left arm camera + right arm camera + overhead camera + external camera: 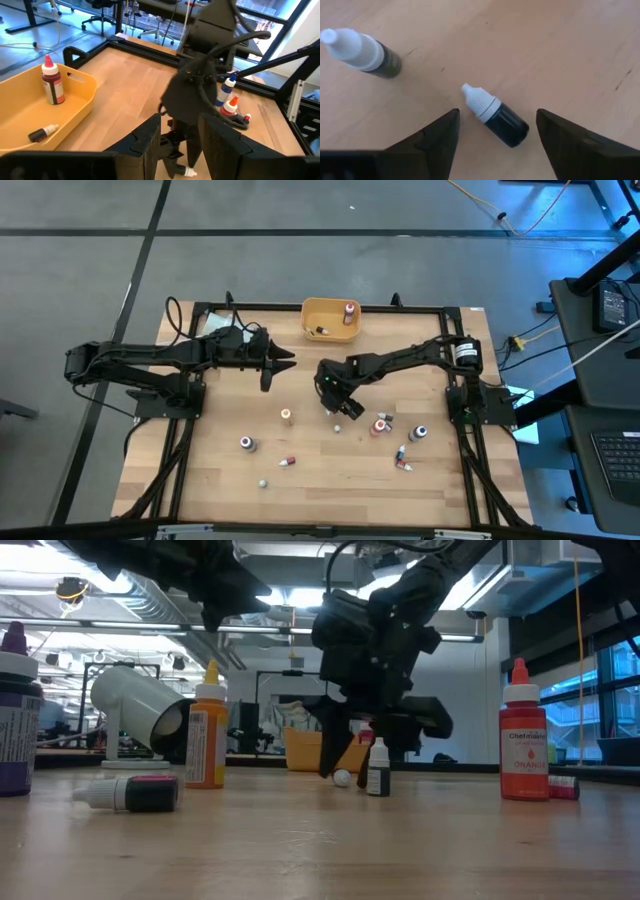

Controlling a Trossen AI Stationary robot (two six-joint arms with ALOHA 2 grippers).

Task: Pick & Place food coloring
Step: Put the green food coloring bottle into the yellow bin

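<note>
My right gripper (331, 402) points down near the table's middle, open. In the right wrist view its fingers (496, 112) stand on either side of a small dark dropper bottle with a white cap (502, 120), which lies on its side on the wood, untouched. A second dark bottle (362, 51) stands nearby. More food coloring bottles stand or lie on the near half: orange (286, 416), purple (247, 444), red (380, 425), dark (418, 433). My left gripper (280, 362) hovers open left of the bin, holding nothing.
The orange bin (331, 320) sits at the far edge with a red bottle (51, 80) standing in it and a small dark one (42, 133) lying in it. Bare wood lies between the bin and the bottles.
</note>
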